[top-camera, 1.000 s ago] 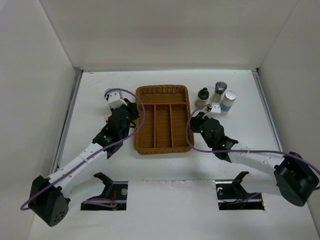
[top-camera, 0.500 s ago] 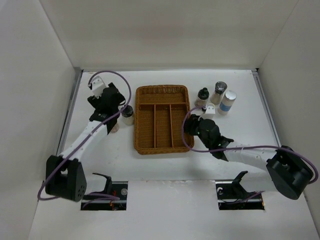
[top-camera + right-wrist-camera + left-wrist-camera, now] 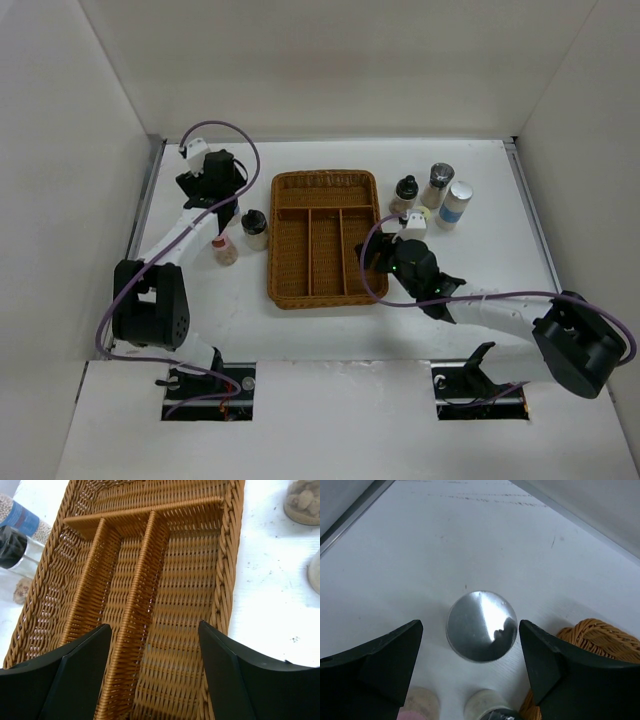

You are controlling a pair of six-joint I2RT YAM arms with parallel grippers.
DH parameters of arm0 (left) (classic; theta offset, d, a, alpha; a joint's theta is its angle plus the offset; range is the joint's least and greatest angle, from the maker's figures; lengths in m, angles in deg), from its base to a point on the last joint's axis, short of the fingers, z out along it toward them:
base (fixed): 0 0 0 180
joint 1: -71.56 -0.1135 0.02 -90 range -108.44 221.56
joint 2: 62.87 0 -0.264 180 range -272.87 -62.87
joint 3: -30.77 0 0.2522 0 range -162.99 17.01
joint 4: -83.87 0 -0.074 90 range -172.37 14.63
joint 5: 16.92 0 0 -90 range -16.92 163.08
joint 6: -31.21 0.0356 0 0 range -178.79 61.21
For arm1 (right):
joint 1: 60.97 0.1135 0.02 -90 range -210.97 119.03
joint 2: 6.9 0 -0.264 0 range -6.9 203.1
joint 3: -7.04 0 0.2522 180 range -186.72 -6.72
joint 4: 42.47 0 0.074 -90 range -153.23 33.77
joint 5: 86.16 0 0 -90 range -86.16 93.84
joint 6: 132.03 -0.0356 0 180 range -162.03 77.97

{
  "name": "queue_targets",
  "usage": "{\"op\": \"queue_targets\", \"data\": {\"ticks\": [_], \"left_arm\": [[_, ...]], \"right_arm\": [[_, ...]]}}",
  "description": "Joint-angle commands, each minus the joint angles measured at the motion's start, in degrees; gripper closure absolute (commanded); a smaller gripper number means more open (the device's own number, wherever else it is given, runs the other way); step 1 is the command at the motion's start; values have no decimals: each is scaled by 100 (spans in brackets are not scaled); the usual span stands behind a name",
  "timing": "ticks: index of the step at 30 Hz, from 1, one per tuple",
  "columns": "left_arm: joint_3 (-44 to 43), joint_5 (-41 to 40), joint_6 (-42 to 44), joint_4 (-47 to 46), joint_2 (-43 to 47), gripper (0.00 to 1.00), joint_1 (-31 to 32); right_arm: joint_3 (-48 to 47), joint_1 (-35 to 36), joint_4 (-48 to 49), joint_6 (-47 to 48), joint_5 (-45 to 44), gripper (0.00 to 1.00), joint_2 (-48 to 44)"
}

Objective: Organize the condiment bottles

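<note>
Left claw (image 3: 470, 627): wide open, pointing down over far left of tabletop (image 3: 320, 335), one finger on each side of silver-capped jar (image 3: 481, 625), a gap showing on the left side only; holding nothing.

Silver-capped jar: upright on tabletop, left of far corner of wicker tray (image 3: 285, 290).

Pink-capped bottle (image 3: 224, 250): upright on tabletop, left of tray, closer to the arm bases than left claw.

Black-capped jar (image 3: 255, 228): upright, just beside left rim of tray.

Wicker tray: centre of tabletop; three long compartments, one cross compartment at far end.

Right claw (image 3: 155, 627): open, hovering above near half of tray toward its right side; holding nothing.

Black-capped bottle (image 3: 405, 193), dark-topped shaker (image 3: 438, 183), blue-labelled bottle (image 3: 458, 203): upright in a cluster on tabletop, near far right corner of tray.

Pale-green-capped bottle (image 3: 424, 214): at near edge of that cluster, partly hidden behind right wrist.
</note>
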Motion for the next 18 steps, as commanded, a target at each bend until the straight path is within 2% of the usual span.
{"op": "queue_targets", "data": {"ticks": [1,10,12,16,18], "left_arm": [[-453,79,227,-230,-201,23,-65],[-699,140,280,-99,-623,34,-56],[-691,184,289,-90,-597,41,-65],[-673,158,236,-99,-387,62,-65],[-699,88,280,-151,-115,65,-56]], "right_arm": [[-236,61,327,42,65,23,-57],[-131,61,362,60,-5,22,-277],[-148,61,318,42,-5,22,-233],[-131,61,362,51,-22,21,-250],[-148,61,319,16,4,21,-198]]}}
